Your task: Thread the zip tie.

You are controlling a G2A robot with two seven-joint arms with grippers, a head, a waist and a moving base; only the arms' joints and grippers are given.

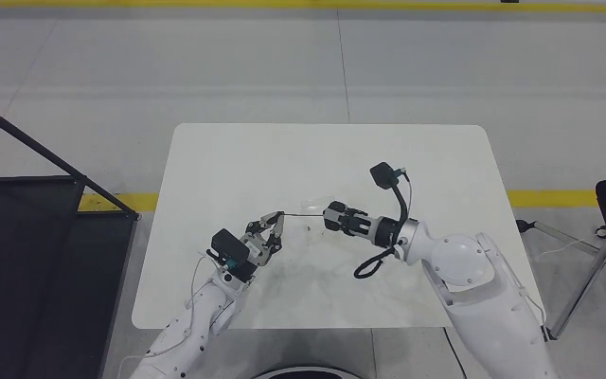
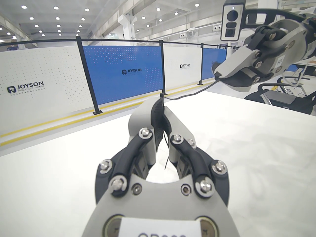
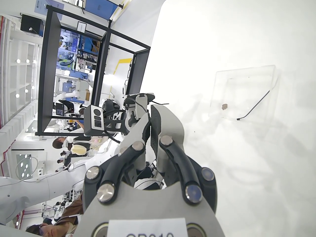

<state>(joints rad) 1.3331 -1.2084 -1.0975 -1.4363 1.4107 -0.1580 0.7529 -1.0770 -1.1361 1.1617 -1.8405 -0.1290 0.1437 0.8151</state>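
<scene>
A thin black zip tie (image 1: 303,216) stretches in the air between my two grippers, above the middle of the white table (image 1: 426,171). My left gripper (image 2: 160,104) is shut on one end of it. The tie's small head (image 2: 161,96) sticks out past the fingertips, and a thin black end (image 2: 166,162) hangs down between the fingers. From there the strap (image 2: 190,94) runs across to my right gripper (image 2: 216,75), which is shut on the other end. In the right wrist view, a short black tip (image 3: 161,104) pokes out past the left gripper.
A clear shallow tray (image 3: 246,85) lies flat on the table just beyond the grippers, with a second black zip tie (image 3: 256,103) and a small brown speck (image 3: 224,106) in it. From the top, the tray (image 1: 311,203) sits just behind the stretched tie. Black barriers stand past the table's left edge.
</scene>
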